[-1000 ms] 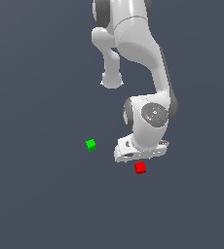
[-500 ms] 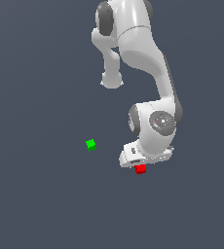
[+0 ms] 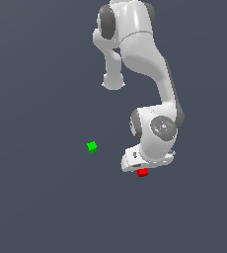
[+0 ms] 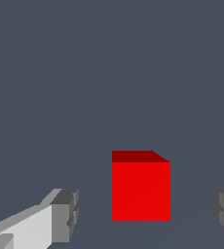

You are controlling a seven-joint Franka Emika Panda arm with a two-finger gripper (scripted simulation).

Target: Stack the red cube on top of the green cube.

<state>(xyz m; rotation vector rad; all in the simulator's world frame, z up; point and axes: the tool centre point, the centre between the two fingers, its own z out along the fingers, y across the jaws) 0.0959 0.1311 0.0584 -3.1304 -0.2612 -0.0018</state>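
Green cube point(image 3: 92, 147) sits alone on the dark surface point(image 3: 36, 197), toward the exterior view's left and well apart from the arm, free to serve as the base of the stack. Red cube point(image 4: 140, 187) lies farther to the exterior view's right, directly under the lowered wrist, apparently so it can be grasped. The gripper point(image 4: 145, 211) is spread wide, its fingers point(image 4: 65, 214) flanking the red cube without touching it.
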